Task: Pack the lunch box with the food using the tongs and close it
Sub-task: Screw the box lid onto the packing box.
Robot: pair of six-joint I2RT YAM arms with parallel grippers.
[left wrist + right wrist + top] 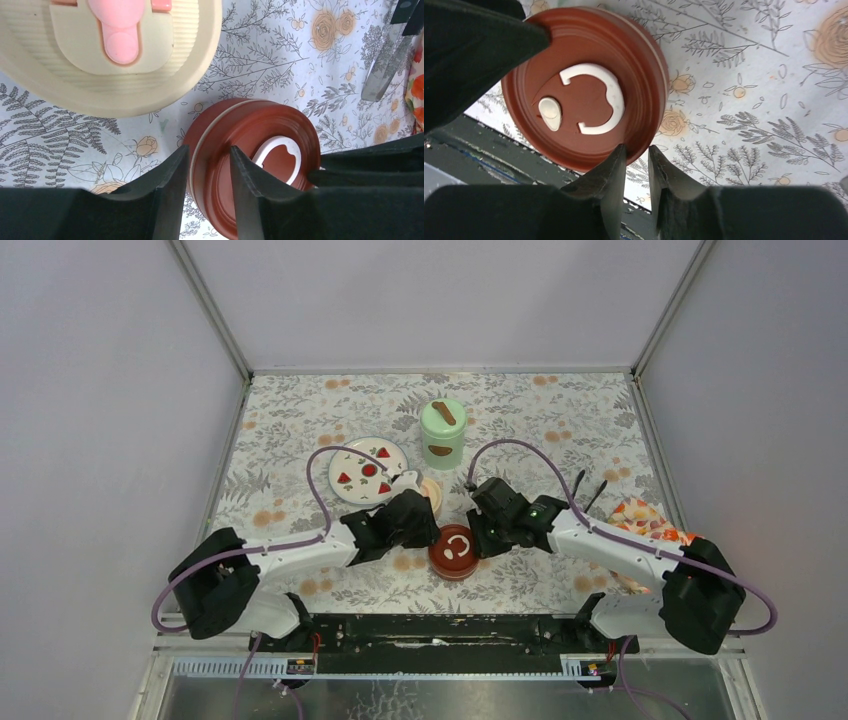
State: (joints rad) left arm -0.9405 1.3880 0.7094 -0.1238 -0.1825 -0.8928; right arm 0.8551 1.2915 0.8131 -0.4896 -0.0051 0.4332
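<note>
Cream lid [100,60] lies just beside the dark-red lid [455,548], fruit plate [333,472] near

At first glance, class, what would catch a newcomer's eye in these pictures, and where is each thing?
The dark-red lid sits front and centre: the left jaws straddle its rim, the right jaws sit at its edge. Behind it stands a mint-green jar, with a fruit-patterned plate to its left.

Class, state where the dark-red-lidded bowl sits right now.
Top view: the dark-red-lidded bowl sits centrally near the front edge of the table, between the left gripper and right gripper, in front of the cream-lidded bowl.
</note>
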